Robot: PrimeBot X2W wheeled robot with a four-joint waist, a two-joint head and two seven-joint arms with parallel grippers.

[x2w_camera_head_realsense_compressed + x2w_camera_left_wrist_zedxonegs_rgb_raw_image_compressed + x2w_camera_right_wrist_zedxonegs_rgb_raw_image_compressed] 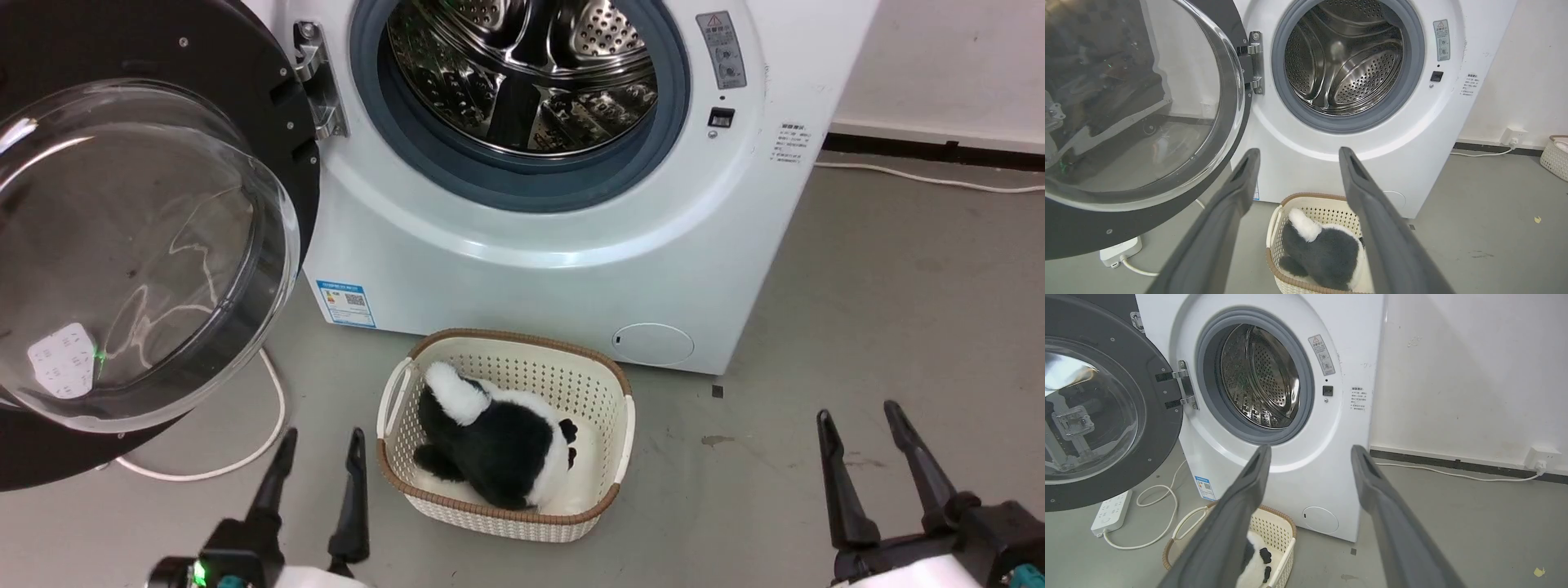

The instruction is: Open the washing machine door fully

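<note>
The washing machine door [147, 245] is found swung wide on its hinge [317, 82], to the left of the washing machine [531, 269]. The drum opening [531, 73] is exposed. A basket [522, 336] holding a black-and-white plush toy [498, 449] is set on the floor just in front of the machine. The left tool [322, 437] and right tool [857, 408] are held before the machine, fingers spread, nothing gripped, clear of the door.

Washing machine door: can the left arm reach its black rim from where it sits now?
Probably yes. The washing machine door hangs open just ahead of the open left gripper, with nothing standing between them; the basket sits off to its right, out of the way.
</note>
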